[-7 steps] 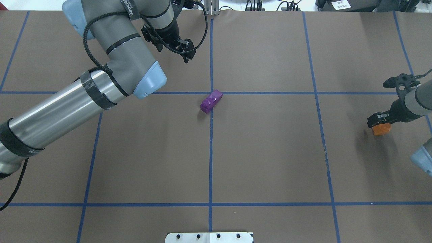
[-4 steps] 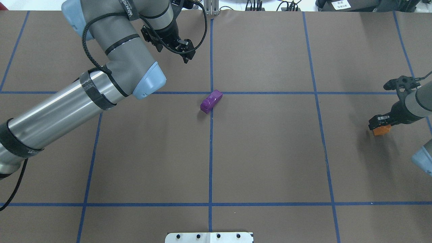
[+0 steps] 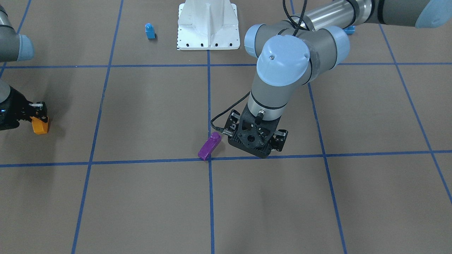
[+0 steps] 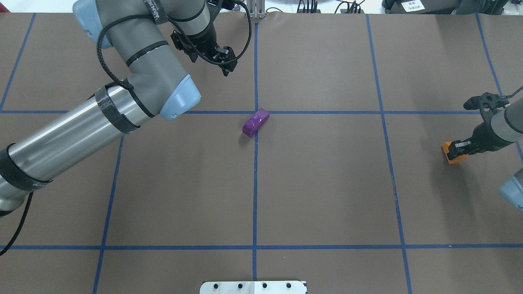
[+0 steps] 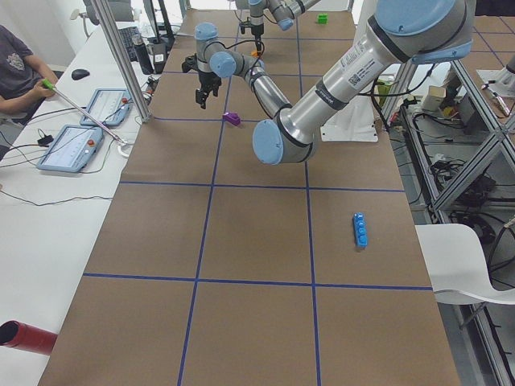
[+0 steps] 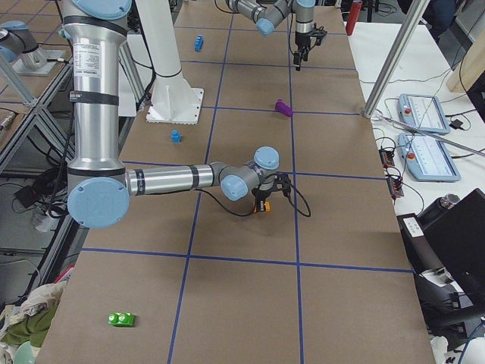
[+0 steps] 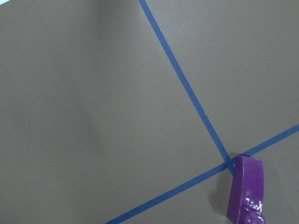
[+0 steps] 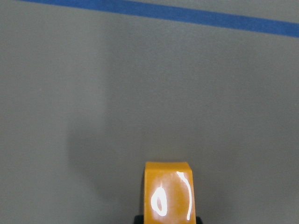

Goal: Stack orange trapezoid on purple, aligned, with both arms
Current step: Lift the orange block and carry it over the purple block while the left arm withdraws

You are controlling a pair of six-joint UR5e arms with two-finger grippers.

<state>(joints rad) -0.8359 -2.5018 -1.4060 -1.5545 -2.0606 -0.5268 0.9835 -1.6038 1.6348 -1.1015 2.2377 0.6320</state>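
The orange trapezoid (image 4: pixel 449 154) is clamped in my right gripper (image 4: pixel 457 148) at the table's right side, a little above the brown mat. It also shows in the front view (image 3: pixel 40 126) and fills the bottom of the right wrist view (image 8: pixel 168 193). The purple brick (image 4: pixel 255 122) lies on its side at the middle crossing of the blue tape lines, and shows in the front view (image 3: pixel 209 145) and the left wrist view (image 7: pixel 246 193). My left gripper (image 4: pixel 224 61) hangs open and empty, well above the mat, to the left of the purple brick.
A small blue one-stud brick (image 3: pixel 150 31) stands near the white robot base (image 3: pixel 208 24). A long blue brick (image 5: pixel 360 230) and a green brick (image 6: pixel 121 319) lie far off at the table's ends. Operators' tablets (image 6: pixel 424 114) sit beyond the far edge.
My right gripper has just closed on the orange trapezoid. The left arm has barely moved. The purple brick has not moved.
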